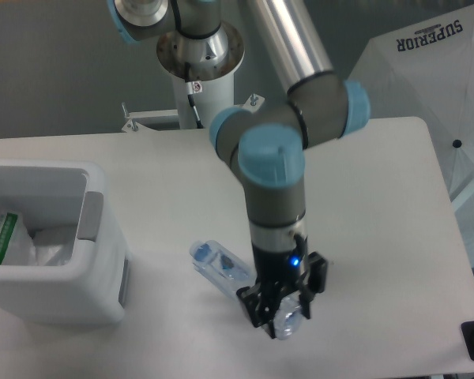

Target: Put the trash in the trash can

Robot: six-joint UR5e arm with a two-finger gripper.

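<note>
Bottle (225, 270) in the fixed camera's only view: the clear bluish plastic bottle, cap end up-left, hangs slanted with its lower end pinched between the fingers of the gripper (283, 313), which look closed on it — the bottle seems to be off the white table (379, 237), though with nothing but this angle I cannot be sure it has fully cleared the surface. The other piece of trash, the clear wrapper with the green-and-white printed strip (4, 235), already lies inside the trash can (95, 229), the boxy grey-white bin at the left edge, well apart from the gripper. My reading is that the step in hand is carrying the bottle over to that bin, so about half the job looks done. To do it well, the arm should lift enough that the dangling cap end passes above the bin's rim rather than knocking its near wall, travel left steadily since the grip is at one end and the bottle may swing or slip, and let go only once the whole bottle is over the opening — not just the gripper.
</note>
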